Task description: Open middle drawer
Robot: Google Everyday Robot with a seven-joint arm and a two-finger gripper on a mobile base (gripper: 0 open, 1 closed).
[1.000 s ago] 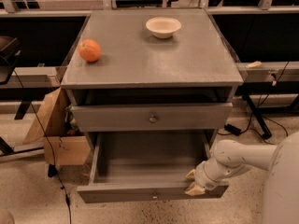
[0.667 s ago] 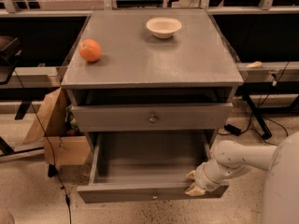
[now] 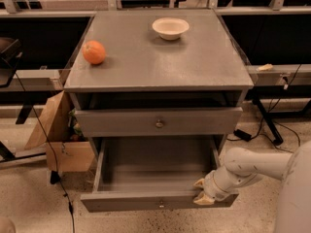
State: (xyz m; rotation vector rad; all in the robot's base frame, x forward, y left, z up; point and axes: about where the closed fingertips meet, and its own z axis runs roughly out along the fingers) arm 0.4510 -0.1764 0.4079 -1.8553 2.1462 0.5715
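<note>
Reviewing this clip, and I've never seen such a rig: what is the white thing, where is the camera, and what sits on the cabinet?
The white shape at lower right is the robot's one arm. Its gripper is at the right front corner of the middle drawer, which is pulled far out and looks empty; whether it grips the front cannot be told. The single camera looks down at the grey cabinet from the front. On top lie an orange at the left and a white bowl near the back.
</note>
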